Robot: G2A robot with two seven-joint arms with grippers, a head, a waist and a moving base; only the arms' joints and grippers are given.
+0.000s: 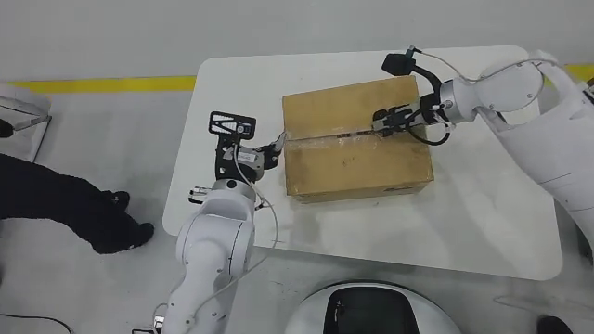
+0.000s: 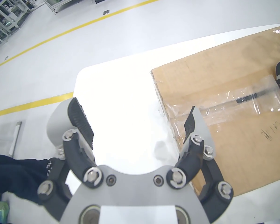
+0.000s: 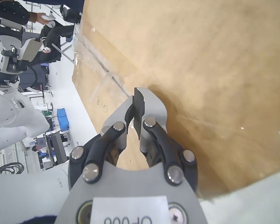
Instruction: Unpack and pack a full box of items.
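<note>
Top view: taped cardboard box point(image 1: 353, 167) mid-frame; left pincer point(image 1: 276, 151) apart at its left end, right pincer point(image 1: 379, 124) together atop it.

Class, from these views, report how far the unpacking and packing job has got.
Done: nothing yet; the box is closed, clear tape over its top seam. In hand: the right tool, shut, sits at the seam mid-lid; the left tool, open, is at the box's taped end. Left: opening, unpacking, repacking.

Bright, even light; table point(image 2: 121, 99) glares white; wrist-view edges bend, seemingly fisheye.
</note>
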